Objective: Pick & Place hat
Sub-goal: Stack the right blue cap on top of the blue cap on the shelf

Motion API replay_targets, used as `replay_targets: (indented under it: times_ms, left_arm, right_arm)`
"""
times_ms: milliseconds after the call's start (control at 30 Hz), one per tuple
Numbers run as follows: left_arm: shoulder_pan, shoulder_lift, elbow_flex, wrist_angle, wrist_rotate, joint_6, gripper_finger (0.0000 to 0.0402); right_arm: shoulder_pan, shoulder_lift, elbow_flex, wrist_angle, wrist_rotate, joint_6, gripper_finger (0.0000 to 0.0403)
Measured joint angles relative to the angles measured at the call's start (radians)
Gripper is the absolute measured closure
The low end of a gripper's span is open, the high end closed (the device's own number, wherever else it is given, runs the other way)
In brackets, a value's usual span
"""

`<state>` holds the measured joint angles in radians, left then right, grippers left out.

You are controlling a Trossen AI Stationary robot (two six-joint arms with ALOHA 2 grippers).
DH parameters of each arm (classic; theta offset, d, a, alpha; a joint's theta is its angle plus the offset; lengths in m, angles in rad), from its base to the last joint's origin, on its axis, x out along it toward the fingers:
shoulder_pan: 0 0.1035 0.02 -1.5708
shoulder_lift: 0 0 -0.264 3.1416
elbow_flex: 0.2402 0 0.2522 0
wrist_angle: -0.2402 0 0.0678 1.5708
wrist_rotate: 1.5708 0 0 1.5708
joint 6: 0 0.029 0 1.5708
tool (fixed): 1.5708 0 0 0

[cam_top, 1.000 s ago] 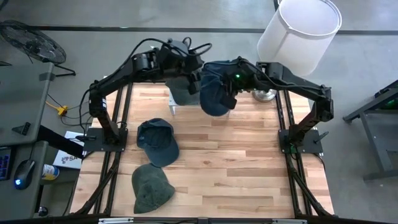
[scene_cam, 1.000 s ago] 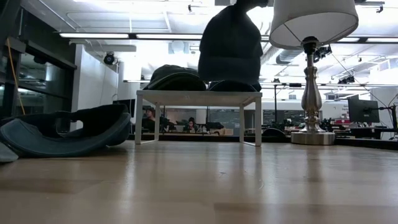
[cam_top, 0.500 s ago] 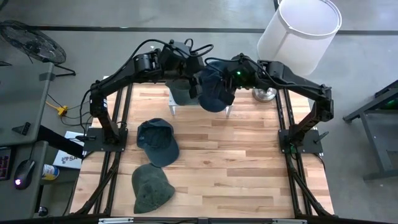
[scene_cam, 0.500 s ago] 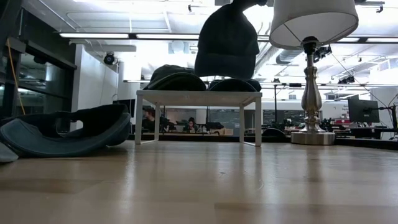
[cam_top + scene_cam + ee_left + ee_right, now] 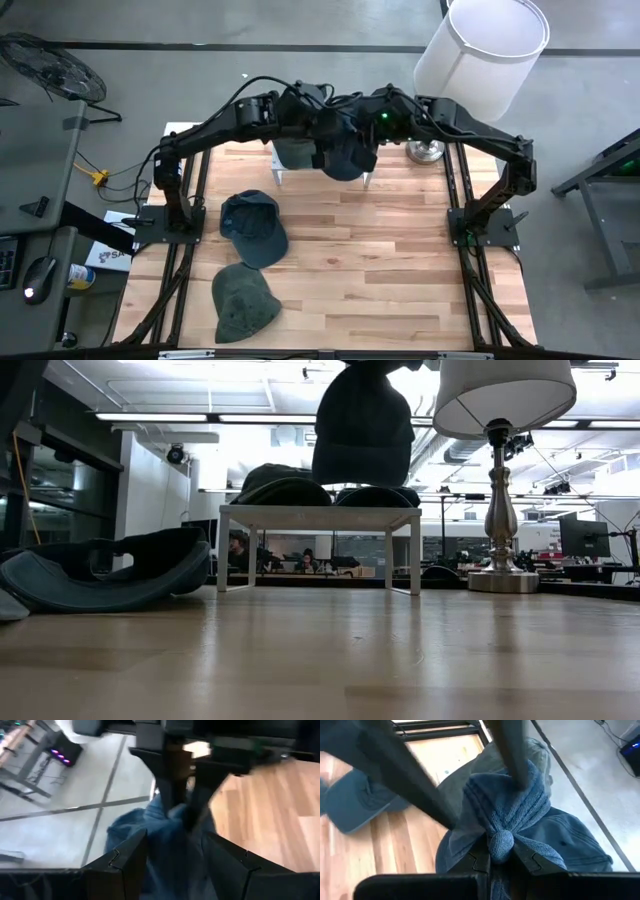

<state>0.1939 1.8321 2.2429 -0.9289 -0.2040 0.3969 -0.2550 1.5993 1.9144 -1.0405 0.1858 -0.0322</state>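
I hold a blue denim hat (image 5: pixel 363 430) up in the air with my right claw (image 5: pixel 501 851). The claw is pressed together on the bunched top of the hat, right by its little knob. The hat hangs over the small white stand (image 5: pixel 318 517) at the back of the desk (image 5: pixel 400 260), near the lamp (image 5: pixel 480 45). 2 other hats (image 5: pixel 283 485) already sit on that stand.

My left claw (image 5: pixel 175 852) is just beside the hanging hat. Its fingers are spread, with blue cloth between them, but I cannot tell if they touch it.

What could go wrong? The pinch is only on a small fold of soft cloth, so the hat could slip out. If I let go too high or off to one side, it could land on the hats there and roll off the stand. The 2 arms are very close, so they could bump.

The hat hangs straight down. Its long line runs up and down, pinched top up, open wide end pointing down at the stand.

2 more hats lie on the desk, a dark blue cap (image 5: pixel 252 227) and a green cap (image 5: pixel 243 303).
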Motion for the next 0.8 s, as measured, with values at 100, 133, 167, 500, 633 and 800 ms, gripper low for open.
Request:
replay_targets:
  times_ms: [100,133,167,500,633,800]
  left_arm:
    - [-0.005,0.004,0.0,-0.001,-0.042,0.013,0.0218]
    - [-0.005,0.005,0.0,-0.002,-0.04,0.026,0.0218]
    - [-0.005,0.005,0.0,-0.002,-0.035,0.04,0.0218]
    - [-0.005,0.005,0.0,-0.018,0.006,0.071,0.0218]
    - [-0.005,0.005,0.0,-0.041,0.071,0.078,0.0218]
    - [-0.005,0.011,0.0,-0.042,0.073,0.092,0.0218]
  right_arm:
    - [0.0,0.0,0.0,-0.003,-0.021,-0.002,0.038]
    - [0.0,0.0,0.0,-0.003,-0.036,-0.002,0.038]
    - [0.0,0.0,0.0,-0.003,-0.051,-0.004,0.038]
    - [0.02,-0.002,0.0,0.007,-0.088,-0.011,0.038]
    - [0.021,-0.002,0.0,0.008,-0.093,-0.012,0.038]
    - [0.021,-0.002,0.0,0.014,-0.113,-0.011,0.038]
